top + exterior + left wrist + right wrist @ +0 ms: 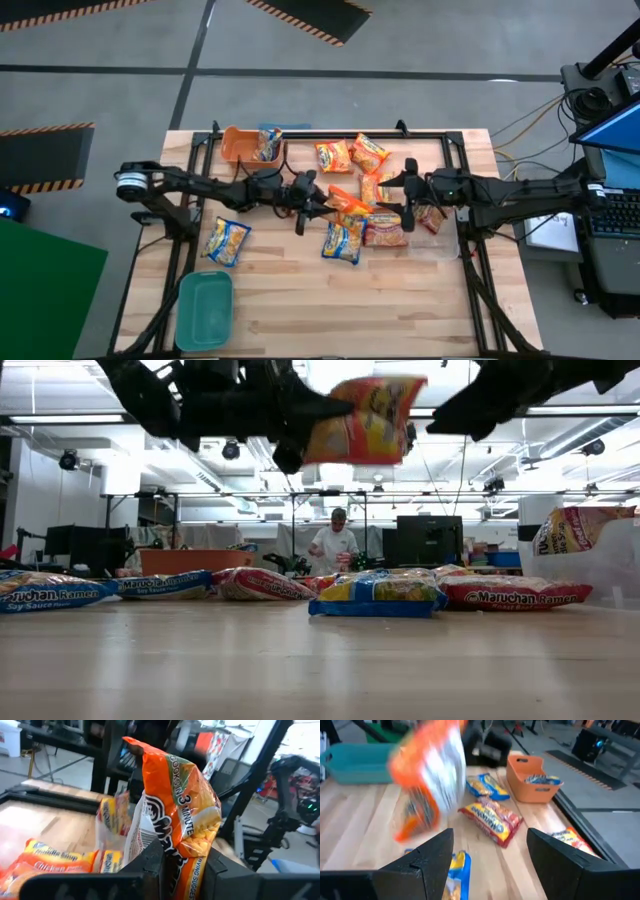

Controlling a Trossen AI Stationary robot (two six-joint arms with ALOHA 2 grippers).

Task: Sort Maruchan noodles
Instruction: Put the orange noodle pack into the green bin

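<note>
Right now my left claw (pixel 182 870) is clamped on an orange packet (pixel 182 815), lifted off the desk (pixel 330 300) at frame centre in the high view. My right claw (pixel 490 855) hangs just right of it, fingers spread wide and empty. Other packets (pixel 345 240) lie scattered across the desk's middle. One sits in the orange bin (pixel 240 143) at upper left; the teal bin (pixel 205 310) is lower left.
</note>
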